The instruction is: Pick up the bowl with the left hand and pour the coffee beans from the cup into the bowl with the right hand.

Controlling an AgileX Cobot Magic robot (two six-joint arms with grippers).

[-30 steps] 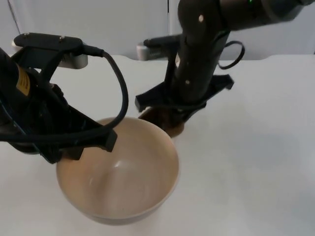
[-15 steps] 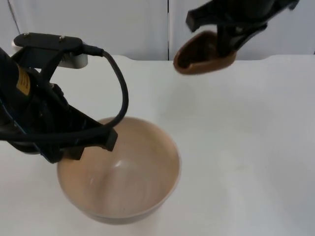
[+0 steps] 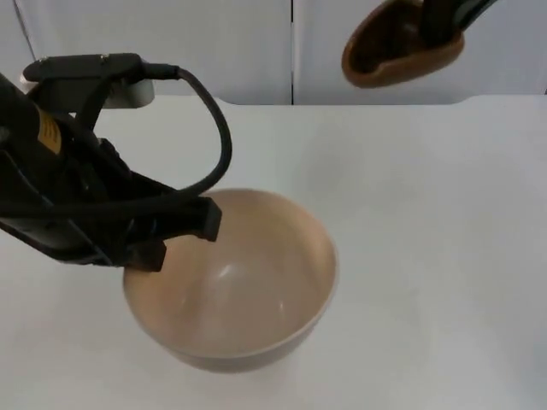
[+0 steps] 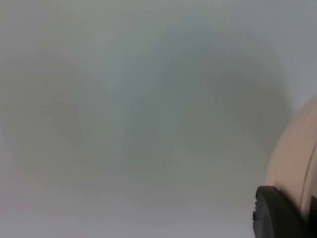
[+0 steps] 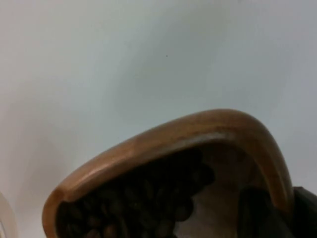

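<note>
A beige bowl point(image 3: 248, 286), with nothing inside it, hangs over the left middle of the table. My left gripper point(image 3: 175, 232) is shut on its left rim. In the left wrist view the bowl's pale wall point(image 4: 297, 163) stands against a black fingertip point(image 4: 277, 215). High at the back right, in front of the wall, my right gripper point(image 3: 440, 24) is shut on a brown wooden cup point(image 3: 402, 49), tilted with its mouth to the left. The right wrist view looks into the cup point(image 5: 163, 144), which holds dark coffee beans point(image 5: 143, 206). The cup is well behind and to the right of the bowl.
The white table point(image 3: 427, 256) runs back to the grey partition wall point(image 3: 239, 43), which has a vertical seam. Open table lies to the right of the bowl and in front of the cup.
The right gripper lifted the cup off the table behind the bowl and carried it up and to the right. The left gripper moved the bowl a little to the right.
</note>
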